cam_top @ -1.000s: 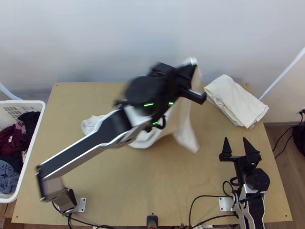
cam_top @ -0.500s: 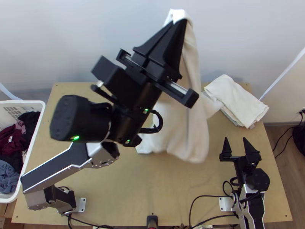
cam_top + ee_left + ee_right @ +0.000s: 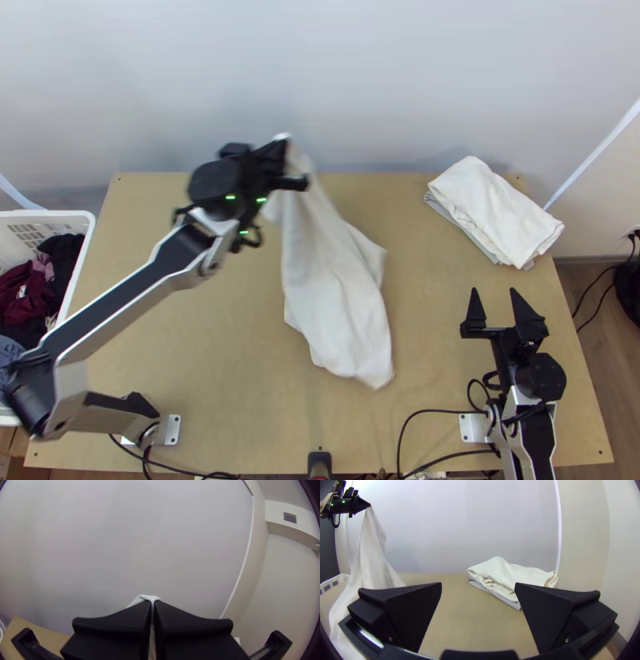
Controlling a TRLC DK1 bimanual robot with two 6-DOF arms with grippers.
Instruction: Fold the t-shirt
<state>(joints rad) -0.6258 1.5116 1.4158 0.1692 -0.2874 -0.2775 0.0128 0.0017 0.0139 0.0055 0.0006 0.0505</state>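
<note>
Table (image 3: 240,384): carried the folded stack (image 3: 496,212).
T-shirt (image 3: 332,280): hung bunched, left of the stack, probably raised so its weight would loosen the folds.
Left end effector (image 3: 152,602): pinched the T-shirt's top, left of the stack, arm outstretched.
Right end effector (image 3: 494,290): wide, empty, on the stack's near side.

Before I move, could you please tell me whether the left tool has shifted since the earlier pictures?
Yes, the left tool has moved left in the top view, nearer the laundry basket, holding the t-shirt.
</note>
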